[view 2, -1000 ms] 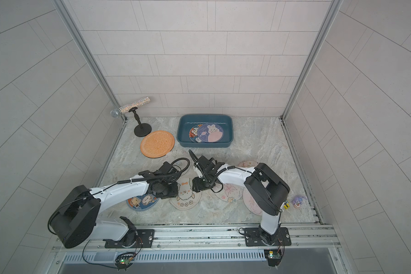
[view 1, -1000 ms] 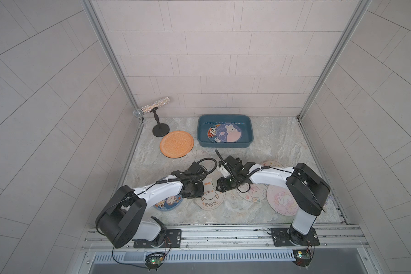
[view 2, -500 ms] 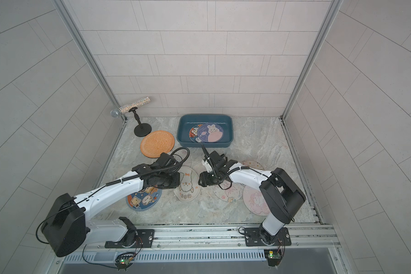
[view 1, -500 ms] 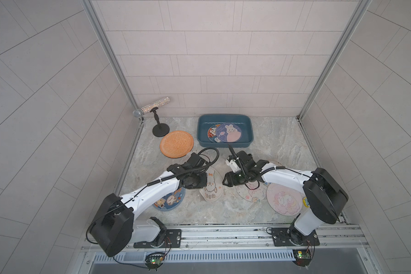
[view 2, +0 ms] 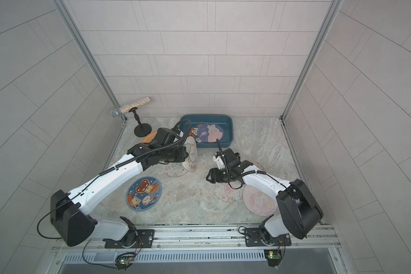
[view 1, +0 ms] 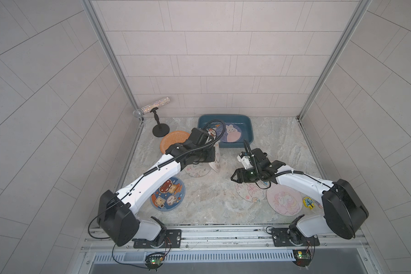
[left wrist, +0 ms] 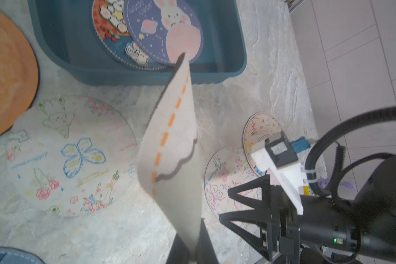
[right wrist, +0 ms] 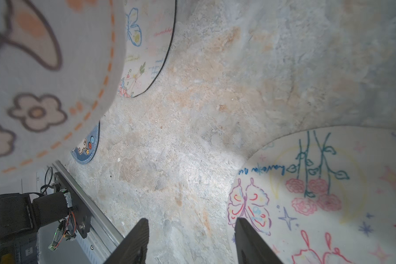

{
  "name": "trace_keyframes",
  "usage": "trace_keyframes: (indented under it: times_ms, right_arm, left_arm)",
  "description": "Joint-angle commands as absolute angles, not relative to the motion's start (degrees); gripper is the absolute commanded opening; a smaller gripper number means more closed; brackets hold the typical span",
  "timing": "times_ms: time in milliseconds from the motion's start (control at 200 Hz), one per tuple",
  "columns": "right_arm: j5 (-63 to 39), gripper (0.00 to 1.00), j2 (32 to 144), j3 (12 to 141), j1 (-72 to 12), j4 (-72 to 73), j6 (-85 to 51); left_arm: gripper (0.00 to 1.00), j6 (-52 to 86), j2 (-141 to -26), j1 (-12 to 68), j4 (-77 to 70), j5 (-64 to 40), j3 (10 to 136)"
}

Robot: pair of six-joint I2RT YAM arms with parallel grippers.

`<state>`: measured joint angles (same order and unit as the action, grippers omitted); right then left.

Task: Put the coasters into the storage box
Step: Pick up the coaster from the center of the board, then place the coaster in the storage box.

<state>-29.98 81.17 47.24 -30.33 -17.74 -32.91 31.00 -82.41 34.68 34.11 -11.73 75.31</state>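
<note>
Left wrist view: left jaws clenched on a white coaster, held on edge and curled. Ahead of these jaws, just past the coaster's far edge, sits the box with two more coasters inside. Right jaws released, empty, over bare counter; butterfly coaster lies beside them.

a robot lab test cell: pale tiled wall panels and aluminium corner posts box in the space around the right claw; back behind it, the arm bases are bolted to a metal rail carrying bare circuit boards.
</note>
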Motion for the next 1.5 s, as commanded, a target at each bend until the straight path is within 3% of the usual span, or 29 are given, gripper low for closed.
trace_keyframes:
  times_ms: [0,690,941,1261,1306,1426,1496]
  right_arm:
    - [-31.7,0.63,78.9,46.9,-28.9,-18.5,-32.1]
    - [-36.0,0.64,76.8,46.7,-20.3,-19.7,-30.7]
    - [-34.5,0.65,77.4,47.8,-18.4,-20.2,-30.8]
    - [-34.3,0.65,78.8,48.9,-18.2,-20.2,-30.7]
    - [-34.3,0.65,78.8,49.1,-18.2,-20.4,-30.5]
    - [-34.2,0.65,78.9,49.4,-18.2,-20.6,-30.3]
    - [-34.0,0.65,78.6,49.4,-18.2,-20.8,-30.3]
  left_arm:
    - [0.0,29.0,-86.9,33.6,31.5,-12.0,80.6]
    - [0.0,29.8,-126.3,27.8,24.1,-27.0,122.7]
    - [0.0,33.5,-139.2,26.6,21.4,-30.3,132.6]
    - [0.0,28.7,-141.7,21.9,32.3,-22.7,133.1]
    - [0.07,28.1,-142.2,21.5,33.9,-21.9,133.1]
    - [0.53,26.0,-142.5,21.2,37.3,-19.8,132.8]
    - [0.67,25.6,-141.9,21.2,37.7,-18.5,131.7]
